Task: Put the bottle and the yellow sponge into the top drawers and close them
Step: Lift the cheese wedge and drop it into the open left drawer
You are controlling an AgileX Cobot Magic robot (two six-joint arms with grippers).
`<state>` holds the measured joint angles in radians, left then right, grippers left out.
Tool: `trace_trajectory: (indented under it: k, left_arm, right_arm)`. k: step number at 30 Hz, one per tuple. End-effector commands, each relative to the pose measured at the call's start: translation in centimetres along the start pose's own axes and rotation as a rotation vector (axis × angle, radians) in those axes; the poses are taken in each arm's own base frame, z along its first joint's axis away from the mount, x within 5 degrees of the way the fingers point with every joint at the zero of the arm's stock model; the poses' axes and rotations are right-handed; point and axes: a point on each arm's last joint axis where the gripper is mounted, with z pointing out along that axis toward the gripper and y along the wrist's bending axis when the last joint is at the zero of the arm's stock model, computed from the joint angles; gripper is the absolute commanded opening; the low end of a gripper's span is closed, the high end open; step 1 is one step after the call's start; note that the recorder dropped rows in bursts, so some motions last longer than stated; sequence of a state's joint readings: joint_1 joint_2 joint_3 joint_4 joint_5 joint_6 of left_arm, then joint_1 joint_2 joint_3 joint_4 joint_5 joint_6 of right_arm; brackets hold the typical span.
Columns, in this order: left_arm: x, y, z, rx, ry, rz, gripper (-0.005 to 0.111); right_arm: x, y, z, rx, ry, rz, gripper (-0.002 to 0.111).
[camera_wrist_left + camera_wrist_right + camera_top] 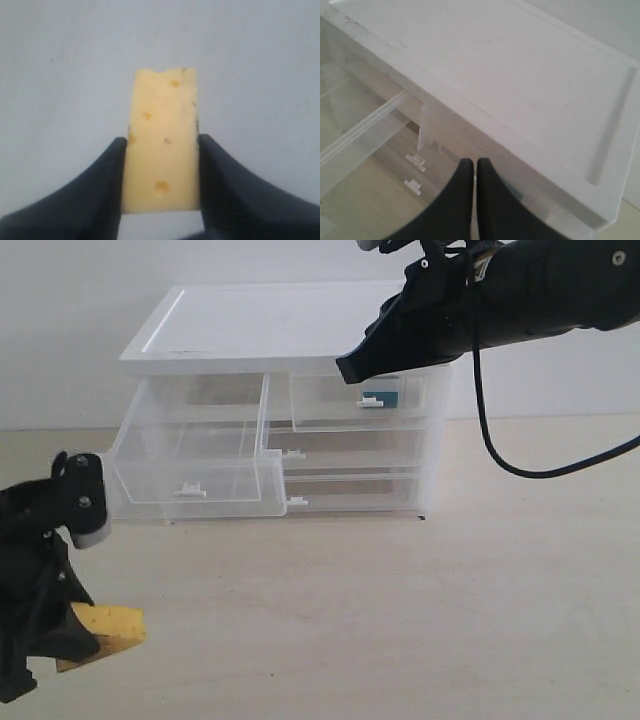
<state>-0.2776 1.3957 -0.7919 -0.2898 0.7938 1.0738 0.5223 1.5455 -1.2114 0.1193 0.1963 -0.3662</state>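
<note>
Pale tabletop (450, 590): left gripper (161, 144) low, clamped on yellow sponge (112, 627); right gripper (474, 167) raised over cabinet (270, 325), fingers together; bottle (380, 397) in exterior and right wrist views.

Your yellow sponge (162, 145) is pale yellow with scattered darker orange pores. The left fingers (90, 200) are matt black. The cabinet (270, 325) has a white top. Its top drawers (195, 455) are clear and translucent, with white tabs. The bottle (390, 395) shows teal. The surface (400, 610) is pale beige.
</note>
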Motion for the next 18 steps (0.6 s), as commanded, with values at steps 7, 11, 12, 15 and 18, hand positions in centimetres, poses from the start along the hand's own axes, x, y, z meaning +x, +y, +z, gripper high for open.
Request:
trace_trajectory:
  k: [7, 11, 12, 15, 18]
  left_arm:
    - [-5.3, 2.2, -11.2, -0.363, -0.523, -0.278, 0.004]
    - [-7.8, 5.8, -8.9, -0.336, -0.467, -0.239, 0.004]
    - [-8.4, 6.6, -8.4, -0.334, -0.462, -0.236, 0.004]
    - [-9.6, 8.7, -6.6, -0.320, -0.418, -0.217, 0.004]
    - [-10.2, 10.3, -4.7, -0.278, -0.317, -0.161, 0.004]
  right_arm:
    - [-0.1, -0.2, 0.0, 0.010, -0.017, -0.005, 0.000]
    - [-0.1, -0.2, 0.0, 0.011, -0.019, -0.005, 0.000]
    - [-0.1, -0.2, 0.0, 0.011, -0.019, -0.005, 0.000]
    - [0.0, -0.2, 0.1, 0.010, -0.017, -0.005, 0.000]
    - [0.0, -0.1, 0.1, 0.009, -0.014, -0.004, 0.000]
